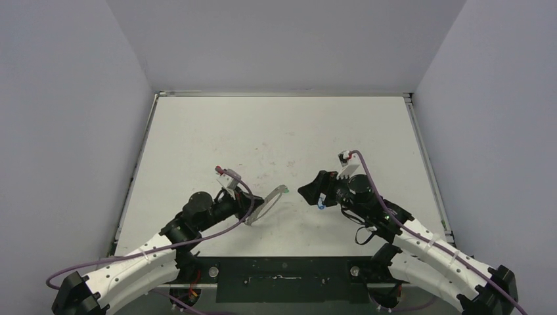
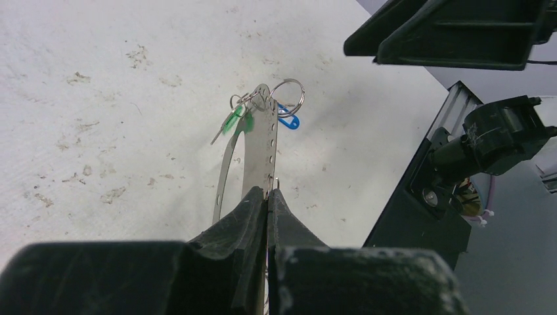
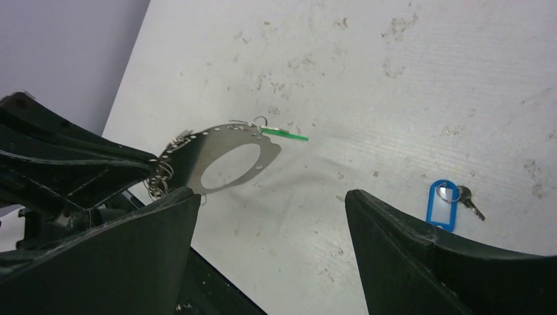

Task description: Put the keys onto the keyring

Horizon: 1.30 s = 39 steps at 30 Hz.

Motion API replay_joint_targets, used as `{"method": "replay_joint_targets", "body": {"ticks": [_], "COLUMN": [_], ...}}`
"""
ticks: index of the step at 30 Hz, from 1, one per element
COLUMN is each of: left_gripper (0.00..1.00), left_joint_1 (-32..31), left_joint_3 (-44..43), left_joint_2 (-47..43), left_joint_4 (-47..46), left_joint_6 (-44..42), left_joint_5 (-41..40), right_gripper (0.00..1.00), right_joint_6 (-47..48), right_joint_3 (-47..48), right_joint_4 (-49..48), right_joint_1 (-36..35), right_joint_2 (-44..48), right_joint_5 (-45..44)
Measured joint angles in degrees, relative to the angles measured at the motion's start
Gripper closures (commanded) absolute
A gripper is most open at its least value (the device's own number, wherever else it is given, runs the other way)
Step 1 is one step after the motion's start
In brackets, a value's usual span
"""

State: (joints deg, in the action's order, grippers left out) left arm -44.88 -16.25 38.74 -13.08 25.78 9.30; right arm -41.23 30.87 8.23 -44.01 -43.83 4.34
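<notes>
- The left tool (image 2: pixel 266 197) clamps the keyring (image 3: pixel 266 152); the green key (image 3: pixel 284 134) hangs on it: 1 done.
- The blue key (image 3: pixel 443 203) lies on the tabletop (image 3: pixel 394 85), apart from the keyring: 1 left; the right tool (image 3: pixel 270 195) gapes empty.

hidden: near end of keyring (image 2: pixel 263 151) inside clamped left pincer (image 2: pixel 267 197) | half-covered: blue key (image 2: pixel 289 122) tag behind keyring, left wrist view | cut off: right pincer (image 3: pixel 270 195) fingers at bottom edge | too small overhead: green key (image 1: pixel 282 191), blue key beside right pincer | unclear: count of small rings (image 3: pixel 159 180) on keyring
</notes>
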Motion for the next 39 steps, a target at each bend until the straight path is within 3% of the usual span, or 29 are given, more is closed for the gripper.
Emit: {"method": "replay_joint_targets", "body": {"ticks": [7,14,21,31,39], "left_gripper": [1.00,1.00,1.00,1.00,1.00], "left_joint_1": [0.0,0.0,0.0,0.0,0.0], "left_joint_3": [3.8,5.7,5.9,4.5,1.0], "left_joint_2": [-3.9,-4.8,-4.7,0.1,2.8], "left_joint_4": [-3.6,-8.9,-11.2,-9.7,-8.8], "left_joint_6": [-5.0,-9.6,-12.2,-3.4,6.0], "left_joint_5": [1.8,6.1,8.5,7.4,6.8], "right_gripper": [0.31,0.34,0.38,0.46,0.41], "right_joint_6": [0.1,0.1,0.1,2.2,5.5], "right_joint_3": [-2.8,-5.0,-5.1,-4.9,-3.1], "right_joint_4": [-4.4,-13.4,-16.6,-17.2,-17.2], "right_joint_1": [1.6,1.6,1.6,1.6,1.6], "right_joint_2": [-4.9,-7.9,-9.2,-11.6,-17.8], "right_joint_5": [11.5,18.8,21.0,20.5,20.1]}}
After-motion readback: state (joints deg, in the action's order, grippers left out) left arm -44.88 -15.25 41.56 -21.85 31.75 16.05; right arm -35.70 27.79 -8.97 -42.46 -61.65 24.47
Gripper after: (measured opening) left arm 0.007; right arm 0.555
